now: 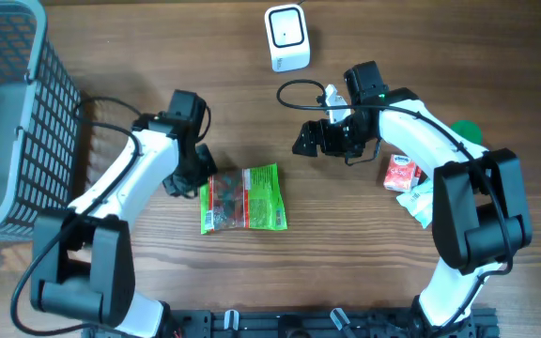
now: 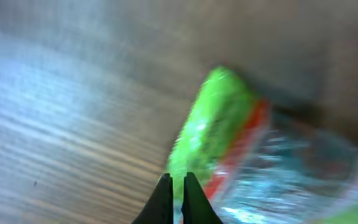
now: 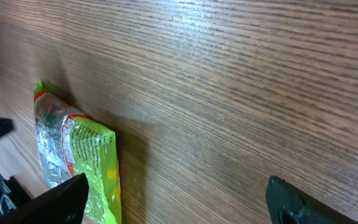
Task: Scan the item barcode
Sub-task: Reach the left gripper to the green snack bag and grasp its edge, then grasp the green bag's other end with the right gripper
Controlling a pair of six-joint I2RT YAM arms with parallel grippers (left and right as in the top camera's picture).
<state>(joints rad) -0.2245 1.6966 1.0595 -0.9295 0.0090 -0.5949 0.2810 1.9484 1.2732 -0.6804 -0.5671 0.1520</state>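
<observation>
Overhead shows one green packet [image 1: 244,199], one scanner [image 1: 286,38], left claw [image 1: 203,178] shut, right claw [image 1: 304,138] wide.

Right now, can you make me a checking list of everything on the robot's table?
Surface: brown wooden table, wood grain showing.
Job's things: green snack packet lying flat mid-table; white scanner at the far edge, apart from the packet.
Clutter: red and white carton and white packet beside the right arm; green thing partly hidden behind that arm.
Grippers: left gripper shut, at the snack packet's left edge; right gripper open, holding nothing.
Cables: black cable looping by the right arm; another black cable by the left arm.
Surroundings: grey mesh basket at the table's left.
</observation>
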